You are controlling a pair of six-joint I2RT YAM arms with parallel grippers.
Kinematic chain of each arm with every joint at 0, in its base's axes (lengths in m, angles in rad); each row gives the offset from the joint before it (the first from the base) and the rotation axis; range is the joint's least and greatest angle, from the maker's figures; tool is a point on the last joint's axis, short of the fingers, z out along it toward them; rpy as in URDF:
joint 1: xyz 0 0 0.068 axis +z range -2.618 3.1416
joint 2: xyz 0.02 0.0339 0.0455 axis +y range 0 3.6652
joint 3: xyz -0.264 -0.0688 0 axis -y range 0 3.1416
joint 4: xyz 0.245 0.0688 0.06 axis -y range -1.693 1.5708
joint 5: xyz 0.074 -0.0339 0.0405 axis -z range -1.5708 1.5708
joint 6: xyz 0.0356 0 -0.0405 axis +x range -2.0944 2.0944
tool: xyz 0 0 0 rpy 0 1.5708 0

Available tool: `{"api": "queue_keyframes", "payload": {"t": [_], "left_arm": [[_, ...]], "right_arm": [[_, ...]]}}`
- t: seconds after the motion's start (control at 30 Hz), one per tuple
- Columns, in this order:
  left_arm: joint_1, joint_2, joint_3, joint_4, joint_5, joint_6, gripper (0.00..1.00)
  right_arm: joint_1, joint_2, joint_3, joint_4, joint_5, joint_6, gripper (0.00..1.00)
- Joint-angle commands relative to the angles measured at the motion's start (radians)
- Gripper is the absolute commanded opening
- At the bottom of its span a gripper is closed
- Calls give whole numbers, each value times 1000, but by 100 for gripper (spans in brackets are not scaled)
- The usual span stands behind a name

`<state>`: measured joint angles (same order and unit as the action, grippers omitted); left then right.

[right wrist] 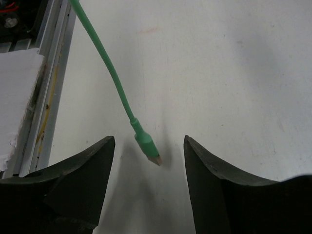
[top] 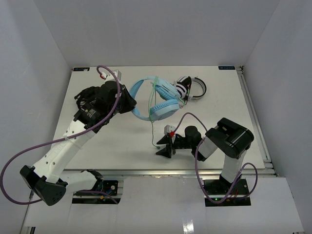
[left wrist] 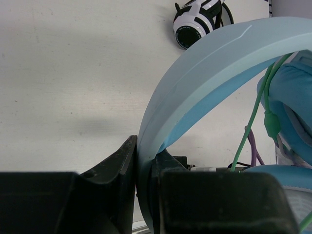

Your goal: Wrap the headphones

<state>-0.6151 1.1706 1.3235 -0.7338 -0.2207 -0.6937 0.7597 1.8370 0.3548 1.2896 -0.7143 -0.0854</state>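
The light blue headphones (top: 161,100) are held up over the table's middle back, with pale green cable looped round the headband. My left gripper (top: 127,101) is shut on the headband (left wrist: 195,78); the band runs between its fingers (left wrist: 119,170). The thin green cable (top: 152,127) trails toward the front. Its plug end (right wrist: 146,145) lies on the table between my right gripper's (top: 163,148) open fingers (right wrist: 92,161), touching neither. The right gripper (right wrist: 148,146) is low over the table and holds nothing.
White-and-black headphones (top: 191,87) lie just right of the blue ones and also show in the left wrist view (left wrist: 195,24). The table's metal front rail (right wrist: 44,92) runs close to the right gripper. White walls enclose the table.
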Motion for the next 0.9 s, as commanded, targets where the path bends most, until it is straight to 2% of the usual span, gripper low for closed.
{"api": "queue_keyframes", "payload": {"t": [0.0, 0.17, 0.53, 0.6, 0.87], "left_arm": [[5, -54, 24, 83, 21, -41, 0], [5, -51, 18, 89, 21, -41, 0], [5, -55, 4, 98, 21, -41, 0], [5, -58, -1, 100, 20, -41, 0], [3, -62, -12, 103, 17, -43, 0]], "right_arm": [[4, 40, 21, 315, -14, 9, 62], [4, 71, 27, 348, -14, 27, 57], [4, 95, 18, 453, 9, 59, 55], [4, 90, 17, 462, 8, 65, 52], [6, 84, 15, 502, 13, 78, 30]]}}
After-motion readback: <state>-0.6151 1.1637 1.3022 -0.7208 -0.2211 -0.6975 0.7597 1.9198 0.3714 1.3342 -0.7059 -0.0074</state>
